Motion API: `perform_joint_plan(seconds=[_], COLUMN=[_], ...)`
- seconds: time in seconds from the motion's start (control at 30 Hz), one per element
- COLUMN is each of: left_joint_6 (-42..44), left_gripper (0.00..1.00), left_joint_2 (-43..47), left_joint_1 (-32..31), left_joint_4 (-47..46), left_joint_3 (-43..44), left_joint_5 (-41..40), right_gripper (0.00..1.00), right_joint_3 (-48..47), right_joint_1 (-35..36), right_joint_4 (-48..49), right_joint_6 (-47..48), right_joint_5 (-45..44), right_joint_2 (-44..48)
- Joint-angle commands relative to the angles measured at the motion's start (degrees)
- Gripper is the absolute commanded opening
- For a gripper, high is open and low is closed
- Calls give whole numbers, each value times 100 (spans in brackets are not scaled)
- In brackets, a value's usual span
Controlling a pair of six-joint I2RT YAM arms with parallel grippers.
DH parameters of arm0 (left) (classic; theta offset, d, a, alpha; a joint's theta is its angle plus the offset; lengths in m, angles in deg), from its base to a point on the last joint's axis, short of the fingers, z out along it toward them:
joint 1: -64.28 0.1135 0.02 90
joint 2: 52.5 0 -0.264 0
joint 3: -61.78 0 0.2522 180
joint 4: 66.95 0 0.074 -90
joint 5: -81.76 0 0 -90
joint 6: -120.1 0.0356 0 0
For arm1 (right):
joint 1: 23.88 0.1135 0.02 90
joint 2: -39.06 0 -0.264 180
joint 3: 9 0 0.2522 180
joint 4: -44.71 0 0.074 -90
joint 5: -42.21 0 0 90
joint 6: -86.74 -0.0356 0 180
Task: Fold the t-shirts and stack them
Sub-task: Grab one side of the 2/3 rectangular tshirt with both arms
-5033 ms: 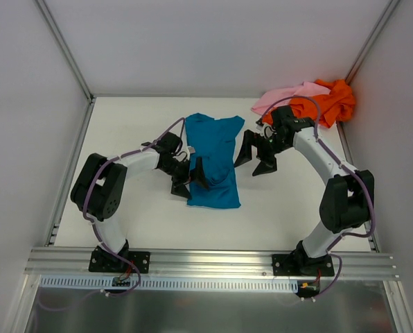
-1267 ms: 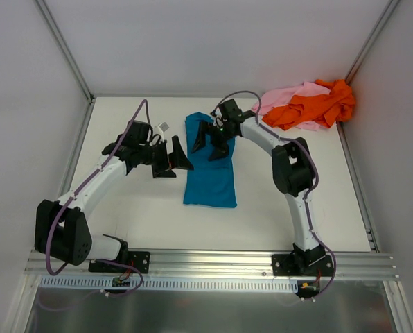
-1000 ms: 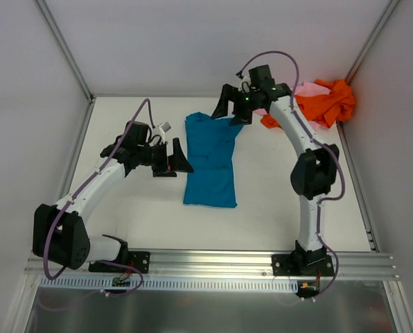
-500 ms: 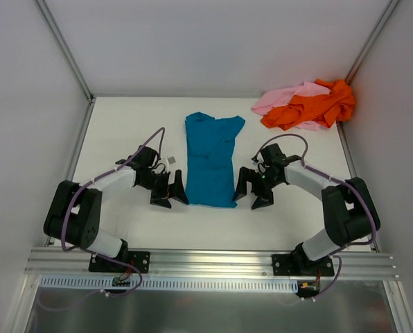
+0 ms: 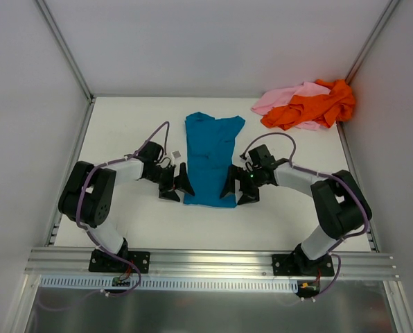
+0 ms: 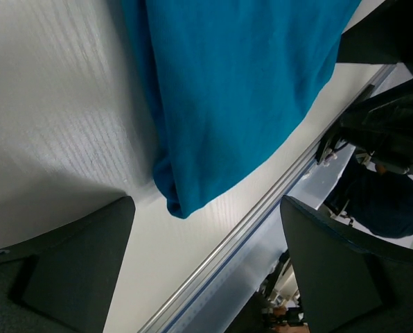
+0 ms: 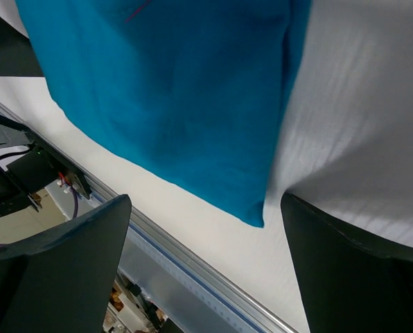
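The teal-blue t-shirt [image 5: 211, 158] lies folded lengthwise in a narrow strip on the table's middle. My left gripper [image 5: 177, 186] stands open at its near left corner [image 6: 179, 205], which shows between the two fingers in the left wrist view. My right gripper [image 5: 235, 189] stands open at the near right corner [image 7: 258, 215], with that corner between its fingers. Neither gripper holds cloth. The orange t-shirt [image 5: 316, 104] and the pale pink t-shirt [image 5: 284, 97] lie crumpled together at the back right corner.
White walls and metal posts [image 5: 62, 45] enclose the table on three sides. An aluminium rail [image 5: 206, 260] runs along the near edge, carrying both arm bases. The rail [image 6: 248, 222] also shows close behind the shirt's hem in the left wrist view.
Both grippers have moved to the teal shirt's near corners. A second ago the right gripper was up at the shirt's collar and the left one stood beside its left edge.
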Motion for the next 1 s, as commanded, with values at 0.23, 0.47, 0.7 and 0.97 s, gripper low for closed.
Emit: perform_joint_plan(seconds=[0.23, 0.47, 0.7, 0.97], left_joint_6=[-232, -346, -249, -399], left_gripper=[69, 0, 0, 0], left_joint_2=[-537, -696, -134, 894], left_joint_1=[-236, -456, -500, -632], left_joint_4=[-464, -482, 282, 811], left_joint_3=[340, 516, 622, -19], left_joint_5=[-182, -41, -94, -173], right_gripper=[58, 10, 0, 0], right_joint_3=[480, 490, 428, 594], right_joint_1=[288, 324, 324, 332], right_joint_4=[729, 501, -158, -537], right_joint_6=[-566, -479, -224, -153], right_joint_5=[59, -20, -116, 41], right_joint_2=[-121, 54, 555, 1083])
